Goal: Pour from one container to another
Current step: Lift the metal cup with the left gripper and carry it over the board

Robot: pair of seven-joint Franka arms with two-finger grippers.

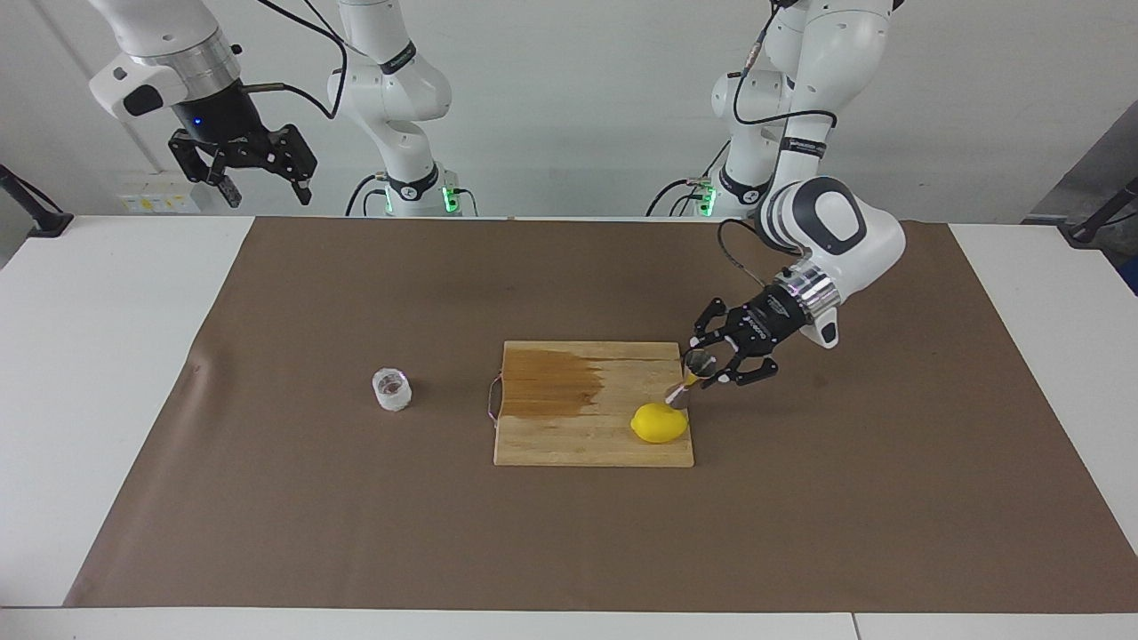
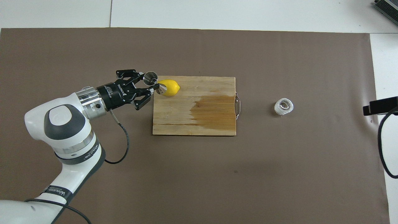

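Right hand [image 1: 263,185] waits high by its base, fingers spread, holding nothing. Left hand [image 1: 702,372] is clamped on the tilted jigger [image 1: 692,376], up over the board's [image 1: 569,444] edge by the lemon [image 1: 659,423]. The cup [image 1: 392,389] stands on the table [image 1: 356,516] toward the right arm's end.

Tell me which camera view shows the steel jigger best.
The overhead view: the jigger shows its open mouth and narrow waist in the left gripper, over the cutting board's edge beside the lemon. The facing view shows the jigger smaller and tilted, overlapping the board's edge.
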